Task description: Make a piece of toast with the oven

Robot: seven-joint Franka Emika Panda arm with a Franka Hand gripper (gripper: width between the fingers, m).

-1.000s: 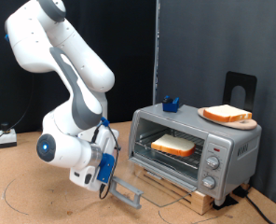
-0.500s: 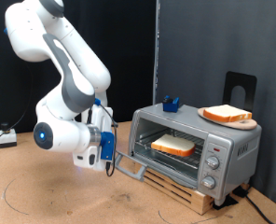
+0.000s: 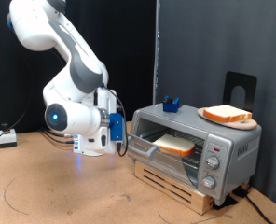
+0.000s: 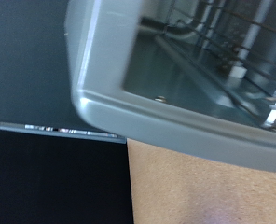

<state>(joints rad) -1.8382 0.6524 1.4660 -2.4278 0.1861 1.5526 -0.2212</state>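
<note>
While the gripper presses at the oven door's edge, apparently to swing it closed, its finger state cannot be told; the piece of toast lies inside on the rack; another slice rests on top.

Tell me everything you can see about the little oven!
The oven is a boxy, silver-grey metal toaster oven. It sits on a low wooden stand on the brown table, at the exterior view's right. Its glass door is part-way shut, tilted, with the gripper at its handle edge. Inside, a slice of bread lies on the wire rack. Two round knobs run down its front panel. On top rest a wooden plate with a second slice and a small blue thing.
</note>
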